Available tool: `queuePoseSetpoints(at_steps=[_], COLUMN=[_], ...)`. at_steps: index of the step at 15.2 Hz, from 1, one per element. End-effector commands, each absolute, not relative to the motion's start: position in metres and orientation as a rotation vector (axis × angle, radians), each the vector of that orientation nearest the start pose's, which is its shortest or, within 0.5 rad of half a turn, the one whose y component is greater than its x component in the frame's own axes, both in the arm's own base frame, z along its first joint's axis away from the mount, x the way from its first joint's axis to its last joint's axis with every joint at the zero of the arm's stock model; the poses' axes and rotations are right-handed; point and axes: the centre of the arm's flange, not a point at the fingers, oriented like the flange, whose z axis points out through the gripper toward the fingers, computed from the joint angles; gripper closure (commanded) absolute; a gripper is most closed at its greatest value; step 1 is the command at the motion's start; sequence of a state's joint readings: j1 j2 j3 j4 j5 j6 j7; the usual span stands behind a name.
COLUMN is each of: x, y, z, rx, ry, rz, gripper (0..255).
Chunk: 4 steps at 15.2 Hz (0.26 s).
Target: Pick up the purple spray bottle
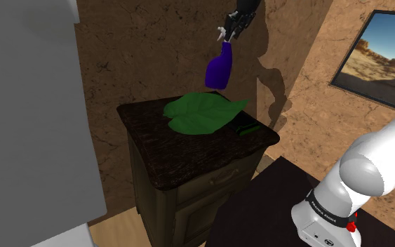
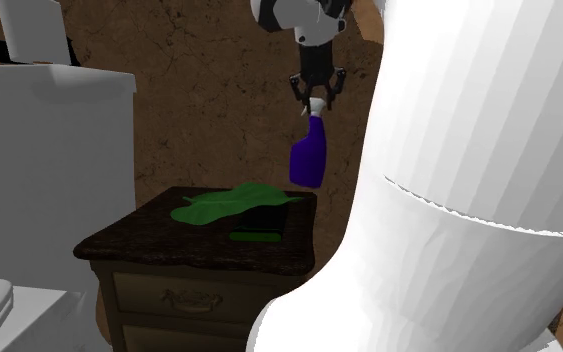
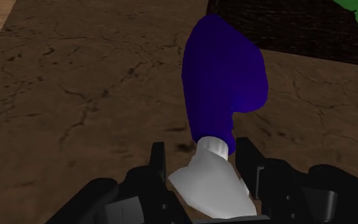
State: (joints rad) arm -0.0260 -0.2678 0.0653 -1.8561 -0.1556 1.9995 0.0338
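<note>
Black two-finger tool [image 1: 226, 31] clasps the purple spray bottle [image 1: 218, 71] by its white head, so it hangs beneath, clear of the dark-topped bench [image 1: 154, 147].

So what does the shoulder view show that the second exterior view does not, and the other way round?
Shoulder view: a framed desert picture on the wall and the dark stand. Second exterior view: a white box atop the white unit at its left, and the arm's white wrist above the gripper. Both: the gripper shut on the white head of the purple spray bottle, hanging above the green leaf on the dark nightstand.
</note>
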Motion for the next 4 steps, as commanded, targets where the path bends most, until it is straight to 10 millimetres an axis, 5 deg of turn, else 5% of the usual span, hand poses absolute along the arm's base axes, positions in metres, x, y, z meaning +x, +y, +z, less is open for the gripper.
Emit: queuePoseSetpoints(at_steps=[1, 4], x=[0.5042, 0.5041], y=[0.0156, 0.0156], z=[0.6871, 0.6931], rx=[-3.222, -3.222], ry=[-0.067, -0.067], rz=[-0.692, -0.692], gripper=[255, 255])
